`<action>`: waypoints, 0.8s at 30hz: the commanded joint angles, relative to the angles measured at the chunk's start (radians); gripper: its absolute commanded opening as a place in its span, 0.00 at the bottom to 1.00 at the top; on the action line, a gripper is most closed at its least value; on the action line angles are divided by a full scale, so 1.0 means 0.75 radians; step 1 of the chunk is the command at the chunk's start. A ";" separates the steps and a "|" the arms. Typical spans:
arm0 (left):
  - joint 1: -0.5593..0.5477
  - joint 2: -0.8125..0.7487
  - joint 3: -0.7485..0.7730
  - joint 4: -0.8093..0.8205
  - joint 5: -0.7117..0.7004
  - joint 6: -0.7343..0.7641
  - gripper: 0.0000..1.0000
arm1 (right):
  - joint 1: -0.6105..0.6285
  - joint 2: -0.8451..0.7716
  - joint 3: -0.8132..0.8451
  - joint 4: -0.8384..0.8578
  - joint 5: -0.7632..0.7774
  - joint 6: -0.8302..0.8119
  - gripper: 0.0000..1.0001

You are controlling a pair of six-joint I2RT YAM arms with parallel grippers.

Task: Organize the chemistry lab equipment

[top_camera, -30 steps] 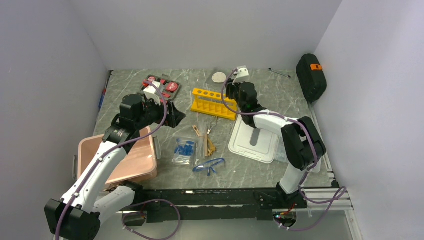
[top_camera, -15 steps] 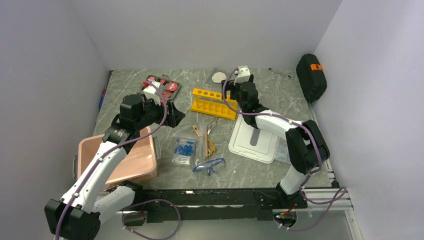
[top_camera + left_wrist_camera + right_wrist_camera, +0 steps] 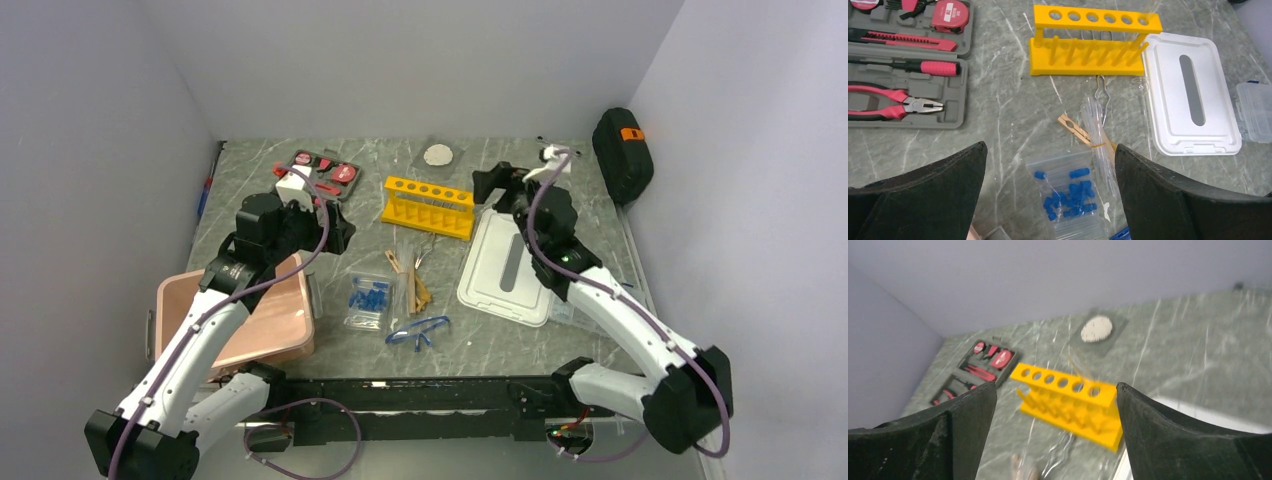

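Moved: right arm has swung right, off the yellow rack [image 3: 428,207], forearm now along the tabletop's [image 3: 380,160] right edge.
Right gripper [image 3: 487,183]: fingers apart, empty, beside the rack's right end.
Left gripper [image 3: 338,228]: spread wide, empty, raised.
Rack: upright, far-middle.

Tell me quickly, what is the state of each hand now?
Left hand: open, holding nothing.
Right hand: open, holding nothing.

Top view high and far on the yellow rack's [image 3: 428,205] near side, left wrist close, steeply downward, right wrist oblique from its right, rack shared.
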 commanded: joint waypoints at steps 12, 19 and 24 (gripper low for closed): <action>0.005 -0.043 0.007 0.016 -0.068 -0.006 0.99 | 0.298 0.072 -0.152 -0.590 0.208 0.478 0.65; 0.005 -0.052 0.003 0.023 -0.060 -0.006 0.99 | 0.353 0.375 0.001 -0.604 0.251 0.437 0.52; 0.005 -0.047 0.004 0.027 -0.042 -0.008 0.99 | 0.347 0.523 0.066 -0.586 0.249 0.392 0.49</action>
